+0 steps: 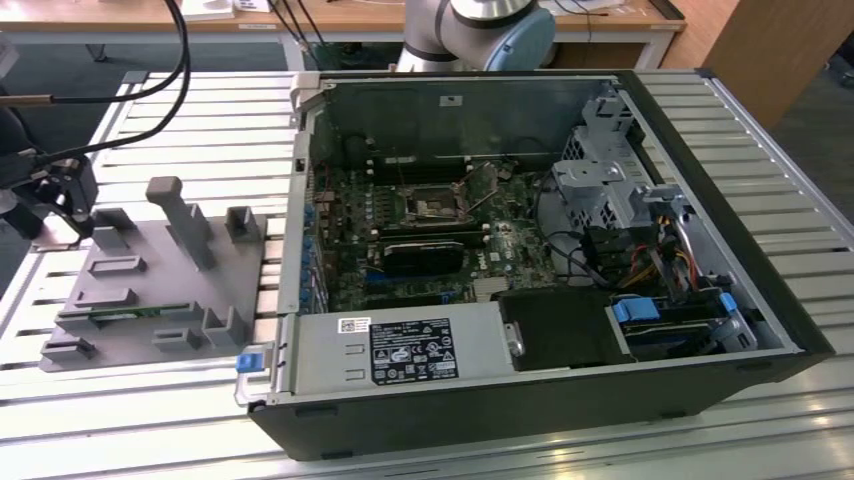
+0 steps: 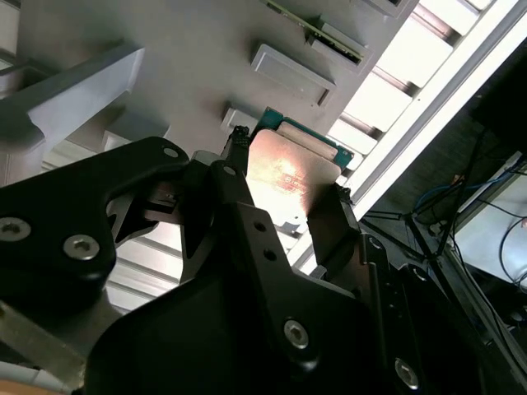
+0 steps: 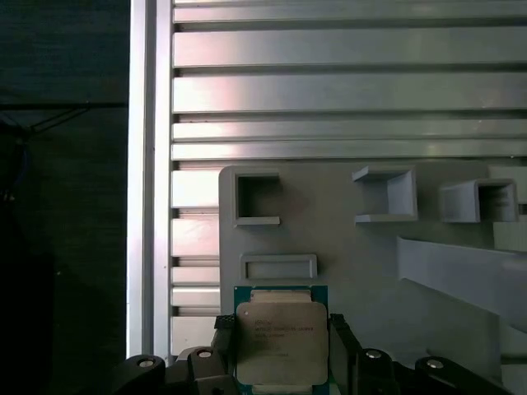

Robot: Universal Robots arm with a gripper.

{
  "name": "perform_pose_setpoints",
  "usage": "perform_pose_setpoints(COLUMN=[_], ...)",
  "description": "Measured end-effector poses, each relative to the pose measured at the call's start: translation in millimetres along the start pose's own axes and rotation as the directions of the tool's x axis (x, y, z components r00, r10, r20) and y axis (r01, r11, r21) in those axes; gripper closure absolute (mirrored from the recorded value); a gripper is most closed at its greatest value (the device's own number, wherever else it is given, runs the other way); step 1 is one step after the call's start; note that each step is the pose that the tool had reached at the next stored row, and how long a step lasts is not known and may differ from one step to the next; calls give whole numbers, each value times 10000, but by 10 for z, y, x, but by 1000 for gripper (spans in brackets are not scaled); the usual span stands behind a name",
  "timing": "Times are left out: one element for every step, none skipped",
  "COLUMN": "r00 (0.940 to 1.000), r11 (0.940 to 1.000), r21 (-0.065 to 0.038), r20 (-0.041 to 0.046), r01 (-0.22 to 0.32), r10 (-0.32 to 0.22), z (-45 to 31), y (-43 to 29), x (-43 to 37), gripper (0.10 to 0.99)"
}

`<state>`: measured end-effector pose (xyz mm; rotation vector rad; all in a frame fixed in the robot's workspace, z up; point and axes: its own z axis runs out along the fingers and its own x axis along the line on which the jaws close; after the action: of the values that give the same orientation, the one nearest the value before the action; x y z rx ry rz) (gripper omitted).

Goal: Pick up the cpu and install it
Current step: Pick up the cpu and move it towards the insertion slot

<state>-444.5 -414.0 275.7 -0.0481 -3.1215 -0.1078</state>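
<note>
The big metal desk [image 1: 200, 150] with long slats lies under the pincer [image 3: 282, 350]. The open computer case [image 1: 534, 410] sits well away from the pincer, toward the exterior view's right. The grey tray [image 3: 370, 271] is just below the pincer. The pincer is clamped on the cpu [image 3: 282, 337], one black finger [image 3: 339, 333] on each side, above the tray's edge.

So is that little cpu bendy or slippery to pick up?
Probably stiff: the cpu has a flat metal lid on a green board. Its shiny top looks smooth, so maybe slippery. Small and thin, so likely light.
</note>
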Motion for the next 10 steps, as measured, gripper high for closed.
perform_pose_setpoints(r00=[10000, 10000, 10000, 10000, 10000, 10000, 10000, 10000, 10000, 10000], r11=[10000, 10000, 10000, 10000, 10000, 10000, 10000, 10000, 10000, 10000], r21=[0, 0, -1, -1, 0, 0, -1, 0, 0, 0], r20=[0, 0, 0, 1, 0, 0, 1, 0, 0, 0], r01=[0, 0, 0, 0, 0, 0, 0, 0, 0, 0], r10=[0, 0, 0, 0, 0, 0, 0, 0, 0, 0], z=[-5, -10, -15, -19, -25, -30, -34, -40, -45, -50], y=[0, 1, 1, 2, 2, 2, 3, 3, 3, 4], x=[0, 0, 0, 0, 0, 1, 1, 1, 1, 1], gripper=[549, 549, 549, 549, 549, 549, 549, 549, 549, 549])
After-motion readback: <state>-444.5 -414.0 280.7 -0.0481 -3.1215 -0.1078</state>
